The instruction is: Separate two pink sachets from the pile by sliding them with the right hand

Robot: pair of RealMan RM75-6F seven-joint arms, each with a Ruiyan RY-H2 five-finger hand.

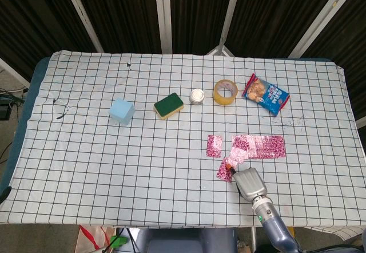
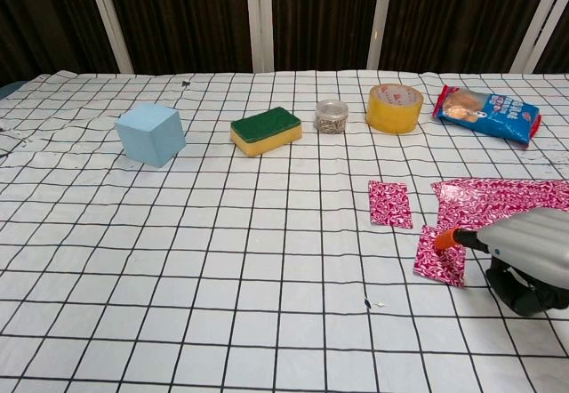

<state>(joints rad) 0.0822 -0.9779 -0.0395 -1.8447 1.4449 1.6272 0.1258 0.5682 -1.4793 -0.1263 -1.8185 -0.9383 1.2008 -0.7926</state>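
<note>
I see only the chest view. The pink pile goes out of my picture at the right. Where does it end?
Observer: In the head view the pile ends below the snack bag, well short of the right edge of the cloth.
Operator: What is behind the right hand? My picture cuts it.
Observer: From the right hand a grey forearm runs back over the near edge of the cloth, a green light on its wrist.
</note>
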